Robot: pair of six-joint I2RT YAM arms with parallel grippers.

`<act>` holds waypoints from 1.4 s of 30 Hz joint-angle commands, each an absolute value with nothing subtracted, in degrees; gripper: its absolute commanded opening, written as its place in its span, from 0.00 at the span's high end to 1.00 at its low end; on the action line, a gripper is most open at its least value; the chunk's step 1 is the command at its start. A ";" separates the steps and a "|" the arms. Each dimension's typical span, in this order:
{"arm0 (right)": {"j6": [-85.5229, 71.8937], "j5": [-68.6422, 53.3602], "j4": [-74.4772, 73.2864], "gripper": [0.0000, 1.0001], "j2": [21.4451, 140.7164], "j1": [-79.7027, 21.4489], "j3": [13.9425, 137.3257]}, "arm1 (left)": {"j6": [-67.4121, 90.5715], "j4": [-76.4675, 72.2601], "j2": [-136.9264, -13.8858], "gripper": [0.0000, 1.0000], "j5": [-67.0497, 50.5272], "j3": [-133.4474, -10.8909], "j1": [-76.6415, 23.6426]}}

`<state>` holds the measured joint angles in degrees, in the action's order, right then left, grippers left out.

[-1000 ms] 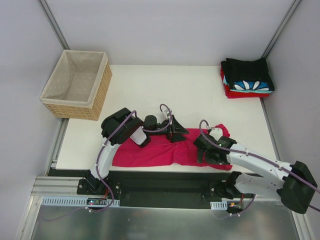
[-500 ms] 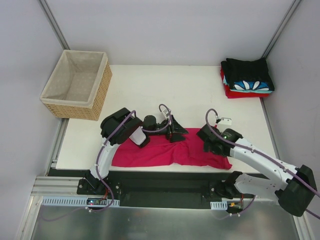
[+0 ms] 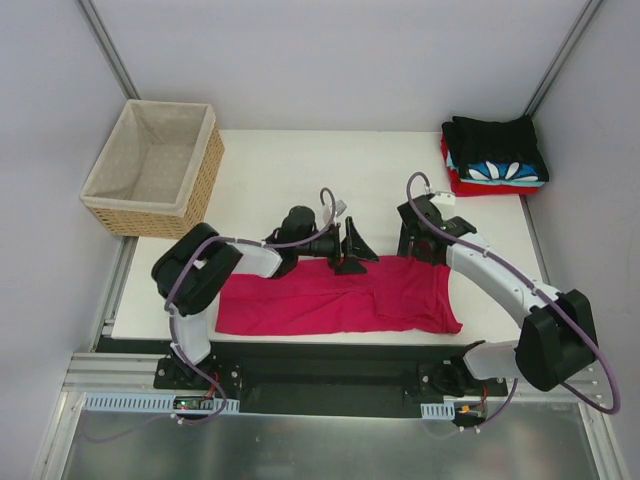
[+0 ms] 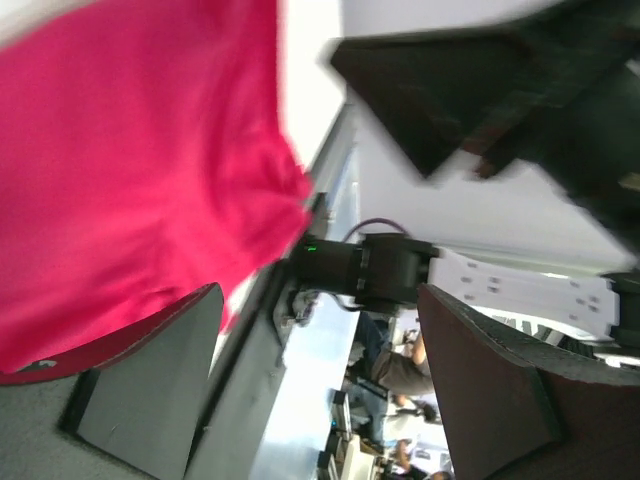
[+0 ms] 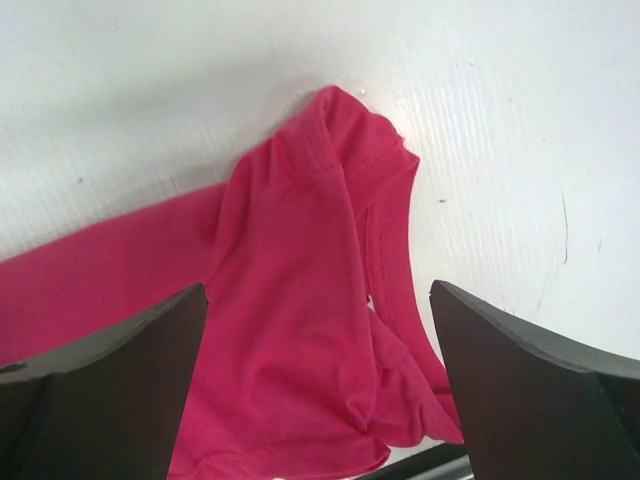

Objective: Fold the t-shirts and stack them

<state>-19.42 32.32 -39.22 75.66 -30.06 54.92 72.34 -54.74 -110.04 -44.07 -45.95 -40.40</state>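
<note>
Left gripper (image 3: 353, 254) and right gripper (image 3: 418, 244) are held wide open, empty; the near-edge tee (image 3: 320, 302) should be pinched evenly.

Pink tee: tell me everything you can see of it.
The plain crimson-pink cloth t-shirt lies as a long wrinkled strip along the near edge of the white table, mostly flat. Its right end is bunched, a hemmed corner poking toward the far side. The left gripper and right gripper are at its far edge, jaws open, gripping nothing.
</note>
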 commanded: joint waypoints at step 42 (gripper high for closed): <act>-17.58 15.45 -22.67 0.02 84.64 -14.68 48.69 | 36.04 25.84 -68.38 0.10 -5.89 -44.56 -22.94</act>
